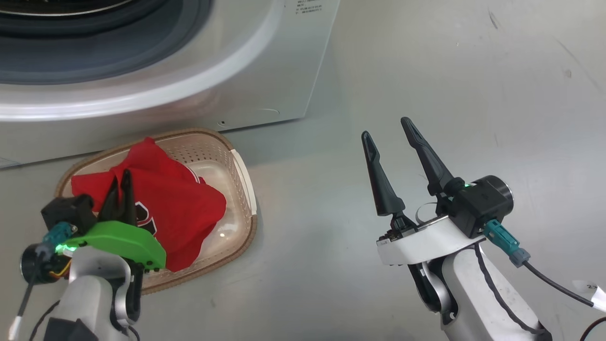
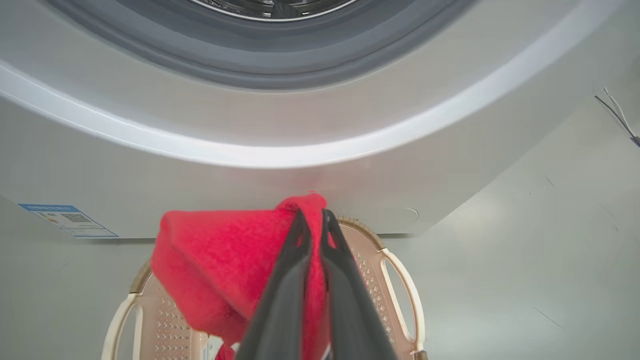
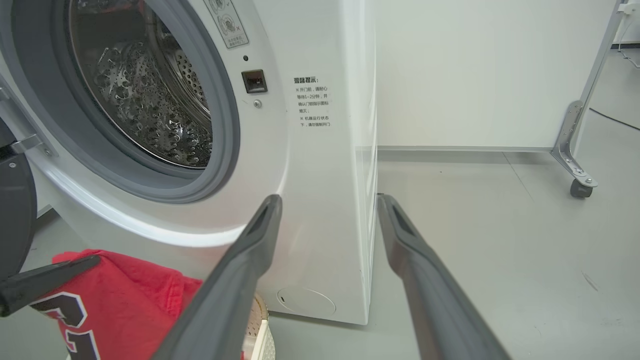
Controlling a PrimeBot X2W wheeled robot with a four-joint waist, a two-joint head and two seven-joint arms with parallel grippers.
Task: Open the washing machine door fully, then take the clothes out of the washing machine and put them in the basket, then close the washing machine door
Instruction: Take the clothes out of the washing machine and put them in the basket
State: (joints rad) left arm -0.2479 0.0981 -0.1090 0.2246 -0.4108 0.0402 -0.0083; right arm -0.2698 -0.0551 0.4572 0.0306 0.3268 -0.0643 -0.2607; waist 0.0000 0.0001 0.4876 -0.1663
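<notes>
The red clothes [image 1: 184, 199] with a navy number hang into the cream basket [image 1: 246, 180] on the floor before the white washing machine [image 1: 284, 71]. My left gripper [image 1: 120, 176] is shut on a raised fold of the clothes [image 2: 220, 255], over the basket [image 2: 400, 280]. In the left wrist view, my left gripper [image 2: 312, 215] pinches the red cloth at its tips. My right gripper [image 1: 386, 128] stands open over bare floor to the right of the basket. In the right wrist view the open right gripper [image 3: 328, 200] faces the washing machine [image 3: 310, 150]. Its steel drum [image 3: 150, 110] shows bare metal. The washing machine door [image 3: 15, 215] shows as a dark edge at far left.
Grey floor spreads to the right of the machine. A white wall panel and a wheeled metal frame leg [image 3: 575, 170] stand beyond it. A blue label sticker [image 2: 67, 220] sits low on the machine front. Thin cables [image 2: 617, 115] lie on the floor at the right.
</notes>
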